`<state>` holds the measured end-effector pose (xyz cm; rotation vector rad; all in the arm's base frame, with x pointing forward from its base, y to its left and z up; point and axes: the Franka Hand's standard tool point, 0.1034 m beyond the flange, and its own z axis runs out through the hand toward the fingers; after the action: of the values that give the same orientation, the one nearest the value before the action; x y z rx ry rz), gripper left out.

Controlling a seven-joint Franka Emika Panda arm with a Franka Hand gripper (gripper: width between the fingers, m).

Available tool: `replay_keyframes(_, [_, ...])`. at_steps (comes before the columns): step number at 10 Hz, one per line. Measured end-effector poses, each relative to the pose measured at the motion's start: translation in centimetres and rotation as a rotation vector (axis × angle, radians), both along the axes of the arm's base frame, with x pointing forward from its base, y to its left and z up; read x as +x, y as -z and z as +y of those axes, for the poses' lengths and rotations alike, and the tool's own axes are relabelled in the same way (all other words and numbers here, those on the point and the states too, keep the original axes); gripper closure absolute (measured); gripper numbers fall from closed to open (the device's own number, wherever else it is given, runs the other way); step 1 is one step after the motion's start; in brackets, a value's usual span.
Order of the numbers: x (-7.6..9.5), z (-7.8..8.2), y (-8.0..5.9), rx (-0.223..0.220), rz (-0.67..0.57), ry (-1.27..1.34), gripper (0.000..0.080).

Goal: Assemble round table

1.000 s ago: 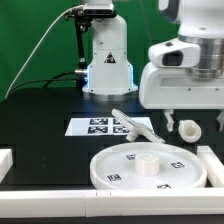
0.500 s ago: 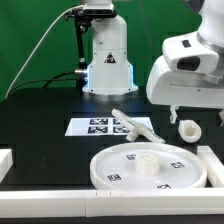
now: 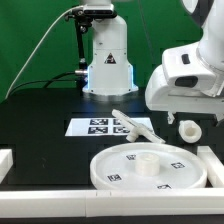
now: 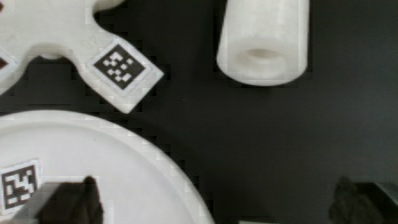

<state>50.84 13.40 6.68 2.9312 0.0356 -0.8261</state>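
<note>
Wrist view, looking down past the pincer [image 4: 221,204]: its two dark fingertips [image 4: 71,200] stand wide apart, and nothing lies between them but black tabletop [image 4: 267,140] and the rim of the round disc [image 4: 89,150]. The pincer is spread wide and holds nothing. Beyond it lies the short leg [image 4: 267,45], a thick tube that appears to rest on its side with a hollow end towards the camera. Next to the leg is the flat base piece [image 4: 63,25], one arm of which carries a tag [image 4: 121,68] and reaches towards the disc. Whether that arm touches the rim cannot be told.

Exterior view: the disc [image 3: 105,165] lies flat near the front of the tabletop, with a low socket [image 3: 147,163] raised at its centre. The leg [image 3: 187,128] lies just beyond the rim at the exterior view's right, below the arm [image 3: 190,80]. The base piece [image 3: 133,122] rests partly over the marker board [image 3: 95,127]. White rails [image 3: 40,195] border the work area.

Handling, as judged: all three parts look rigid, light and smooth. The leg is likely to roll and to slip in a loose hold, so it is best taken across its round body near mid-length. The disc is too broad to span and would have to be pinched at its rim.

Hard to make out: the pincer's two fingertips show only small below the arm in the exterior view, and the wrist view cuts off most of the disc and the base piece.
</note>
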Motion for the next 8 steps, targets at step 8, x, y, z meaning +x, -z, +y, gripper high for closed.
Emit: replay_keyframes(8, [-1.20, 0.71, 0.84, 0.046, 0.058, 0.095, 0.0151])
